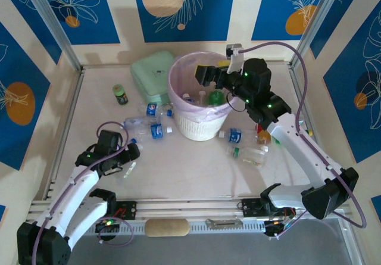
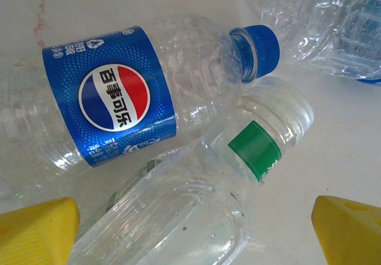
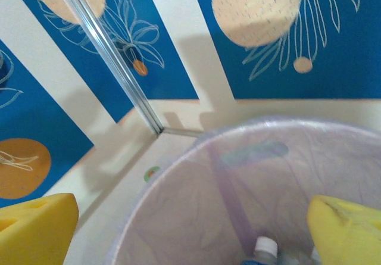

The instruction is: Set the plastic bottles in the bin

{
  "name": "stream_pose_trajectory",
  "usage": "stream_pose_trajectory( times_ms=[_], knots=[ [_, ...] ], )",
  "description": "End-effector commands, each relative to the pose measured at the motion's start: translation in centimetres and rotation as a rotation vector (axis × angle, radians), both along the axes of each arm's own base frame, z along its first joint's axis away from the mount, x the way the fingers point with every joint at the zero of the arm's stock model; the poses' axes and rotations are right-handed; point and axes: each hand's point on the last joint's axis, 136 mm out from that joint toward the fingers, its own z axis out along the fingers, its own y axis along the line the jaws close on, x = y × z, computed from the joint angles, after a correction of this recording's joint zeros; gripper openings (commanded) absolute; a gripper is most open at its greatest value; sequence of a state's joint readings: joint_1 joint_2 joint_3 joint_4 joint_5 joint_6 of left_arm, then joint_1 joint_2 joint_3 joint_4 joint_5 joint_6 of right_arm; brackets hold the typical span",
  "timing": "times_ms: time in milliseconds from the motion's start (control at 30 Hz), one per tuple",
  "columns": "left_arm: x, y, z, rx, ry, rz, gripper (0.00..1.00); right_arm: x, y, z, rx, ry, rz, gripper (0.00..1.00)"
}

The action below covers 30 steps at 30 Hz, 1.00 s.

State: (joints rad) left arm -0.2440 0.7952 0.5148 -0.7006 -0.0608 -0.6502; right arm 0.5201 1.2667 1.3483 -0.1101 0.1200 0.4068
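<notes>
Yellow fingertips (image 2: pixel 36 232) of my left gripper (image 2: pixel 193 232): spread wide, empty, over plastic bottles (image 2: pixel 119 104) lying on the desk (image 2: pixel 339 152), left half. My right gripper (image 3: pixel 190 232): spread, empty, above the bin (image 3: pixel 196 175), far middle; more bottles beside its base.

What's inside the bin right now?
Inside the bin: a green bottle and a clear white-capped bottle, within the pink liner. The right gripper, open above, and the near wall hide the rest.
</notes>
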Motion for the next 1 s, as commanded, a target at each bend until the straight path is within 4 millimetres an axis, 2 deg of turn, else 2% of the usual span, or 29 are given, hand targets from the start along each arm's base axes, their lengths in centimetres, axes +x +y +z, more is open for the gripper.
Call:
stream_pose_trajectory(
  times_ms=[0, 333, 800, 967],
  knots=[
    [-0.7, 0.0, -0.6, -0.016, 0.037, 0.013, 1.0, -0.8, 0.1, 1.7, 0.019, -0.05, 0.04, 0.99],
    [-1.5, -2.7, -1.8, -0.125, 0.074, -0.018, 1.0, -1.9, -2.0, 0.8, 0.053, -0.026, -0.005, 0.99],
    [-1.5, -3.0, -3.3, 0.057, 0.076, -0.116, 1.0, -2.0, -2.9, -0.9, 0.072, 0.05, -0.03, 0.99],
    [-1.7, -3.0, -4.2, 0.134, 0.092, -0.155, 0.96, -2.3, -3.7, -1.7, 0.067, 0.075, -0.052, 0.99]
  ],
)
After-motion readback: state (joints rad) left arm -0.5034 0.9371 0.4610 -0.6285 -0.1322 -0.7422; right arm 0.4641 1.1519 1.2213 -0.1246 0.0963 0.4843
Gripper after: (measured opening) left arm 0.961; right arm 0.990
